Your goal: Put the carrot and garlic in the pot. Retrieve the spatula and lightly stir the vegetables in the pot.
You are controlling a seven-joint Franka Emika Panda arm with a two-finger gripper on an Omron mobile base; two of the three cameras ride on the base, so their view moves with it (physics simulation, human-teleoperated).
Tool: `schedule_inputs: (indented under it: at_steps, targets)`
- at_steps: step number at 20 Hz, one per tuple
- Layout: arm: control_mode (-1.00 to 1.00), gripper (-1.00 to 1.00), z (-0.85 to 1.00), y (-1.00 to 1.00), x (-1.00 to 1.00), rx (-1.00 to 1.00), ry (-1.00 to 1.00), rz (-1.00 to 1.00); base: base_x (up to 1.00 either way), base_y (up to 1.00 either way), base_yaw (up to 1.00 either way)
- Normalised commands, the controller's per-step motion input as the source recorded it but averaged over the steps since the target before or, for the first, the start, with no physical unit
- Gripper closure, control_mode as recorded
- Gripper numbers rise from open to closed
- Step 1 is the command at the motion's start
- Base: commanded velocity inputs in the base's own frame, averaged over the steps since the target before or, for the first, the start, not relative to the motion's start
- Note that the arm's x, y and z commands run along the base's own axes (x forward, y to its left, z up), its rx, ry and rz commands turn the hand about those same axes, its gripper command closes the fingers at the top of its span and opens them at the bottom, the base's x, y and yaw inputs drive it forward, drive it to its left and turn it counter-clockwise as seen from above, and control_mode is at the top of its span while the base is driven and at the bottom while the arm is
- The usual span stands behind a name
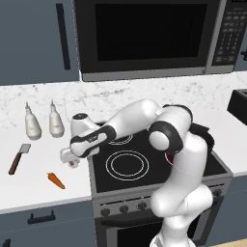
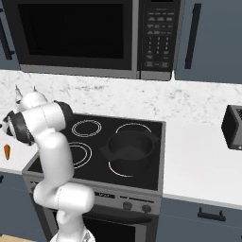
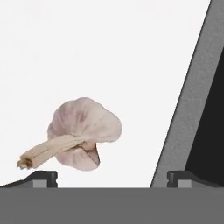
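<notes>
My gripper (image 1: 69, 157) hangs low over the white counter just left of the stove, jaws open wide. The garlic (image 3: 83, 131), a pale pinkish bulb with a dry stem, lies on the counter between and just beyond my fingertips (image 3: 42, 178), untouched; it peeks out under the hand (image 1: 74, 164). The orange carrot (image 1: 56, 180) lies nearer the counter's front edge, also seen as the carrot (image 2: 6, 151) at far left. The spatula (image 1: 18, 158), brown handle and grey blade, rests further left. The black pot (image 2: 131, 146) sits on the front right ring, empty.
Two white bottles (image 1: 32, 123) (image 1: 55, 122) stand at the back of the left counter. The stove's grey edge (image 3: 186, 109) runs just right of the garlic. A black toaster (image 2: 232, 126) stands on the right counter. A microwave (image 1: 149, 34) hangs above the stove.
</notes>
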Motion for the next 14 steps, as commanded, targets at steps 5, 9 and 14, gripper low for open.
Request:
schedule_inputs:
  at_steps: [5, 9, 14]
  targets:
    - [-1.0, -1.0, -0.37, 0.04, 0.29, 0.0, -0.01, 0.0, 0.0, 0.0, 0.0]
    - [-1.0, -1.0, -0.27, 0.18, 0.19, 0.0, -0.05, 0.0, 0.0, 0.0, 0.0]
    - [-1.0, -1.0, -0.29, 0.02, 0.0, 0.0, -0.01, 0.0, 0.0, 0.0, 0.0]
